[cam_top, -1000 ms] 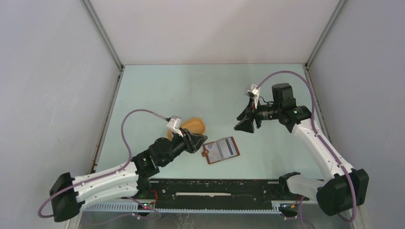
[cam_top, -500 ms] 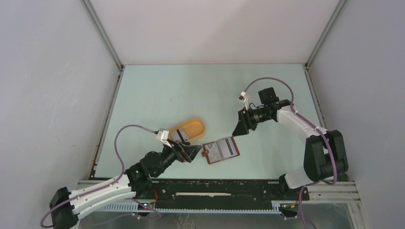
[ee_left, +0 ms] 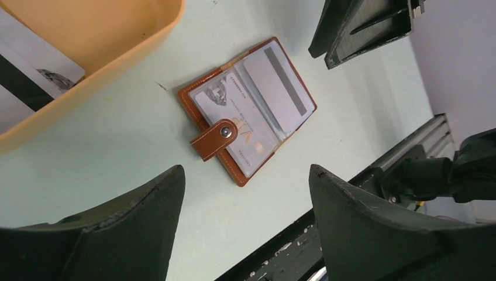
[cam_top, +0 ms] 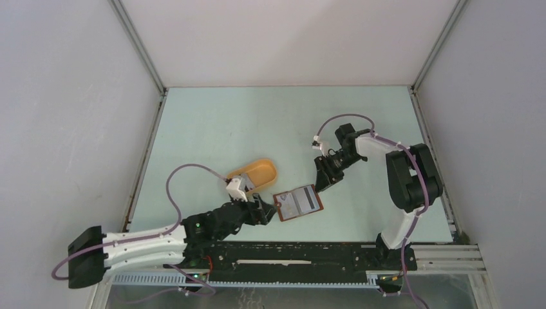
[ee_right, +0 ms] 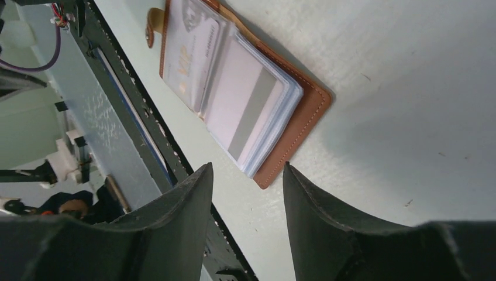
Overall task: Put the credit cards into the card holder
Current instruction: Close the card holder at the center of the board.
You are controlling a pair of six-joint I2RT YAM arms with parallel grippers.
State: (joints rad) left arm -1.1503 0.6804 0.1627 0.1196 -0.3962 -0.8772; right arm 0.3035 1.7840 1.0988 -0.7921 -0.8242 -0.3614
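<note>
Left wrist view showed us the card holder (ee_left: 248, 111) lying open mid-frame, our left claw (ee_left: 245, 178) wide and empty, our right claw (ee_right: 247, 174) narrower, empty too.

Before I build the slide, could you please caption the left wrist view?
The left gripper, jaws open, frames the open card holder; a striped card lies in the yellow tray.

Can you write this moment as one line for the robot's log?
card holder: open flat, cards inside | tray: holds card | left gripper: open, empty, beside holder | right gripper: open, empty, by holder
</note>
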